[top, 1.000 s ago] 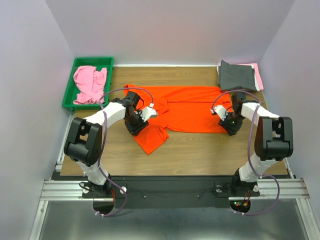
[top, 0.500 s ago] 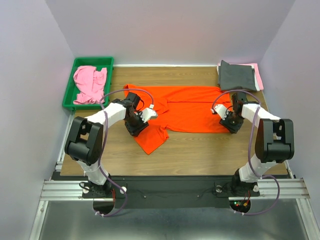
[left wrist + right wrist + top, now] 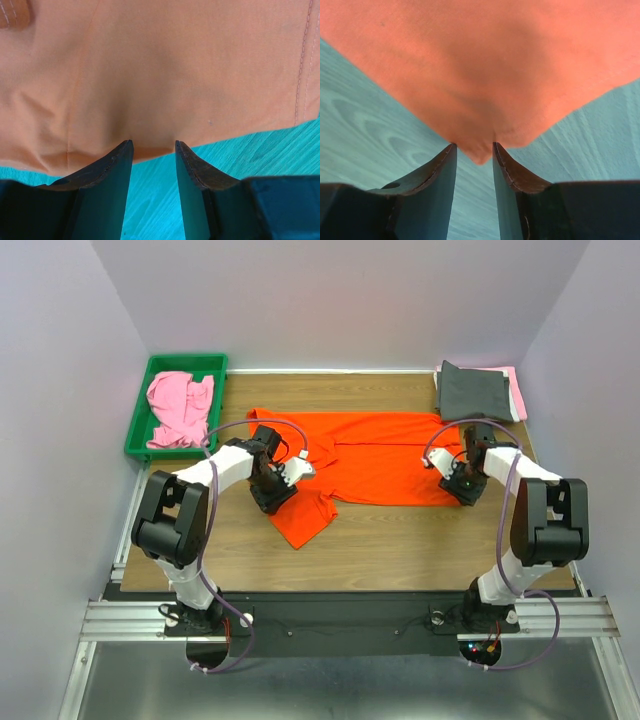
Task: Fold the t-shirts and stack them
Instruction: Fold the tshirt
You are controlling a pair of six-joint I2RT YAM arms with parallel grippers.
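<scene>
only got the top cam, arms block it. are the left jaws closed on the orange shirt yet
observer: no. In the left wrist view the left gripper has its jaws apart, with bare table showing between them.
operator: where's the cloth then
observer: the orange shirt hem lies right at the jaw tips, puckered a little there.
operator: and the right side
observer: the right gripper jaws are apart too; a pointed corner of the shirt dips just between their tips.
</scene>
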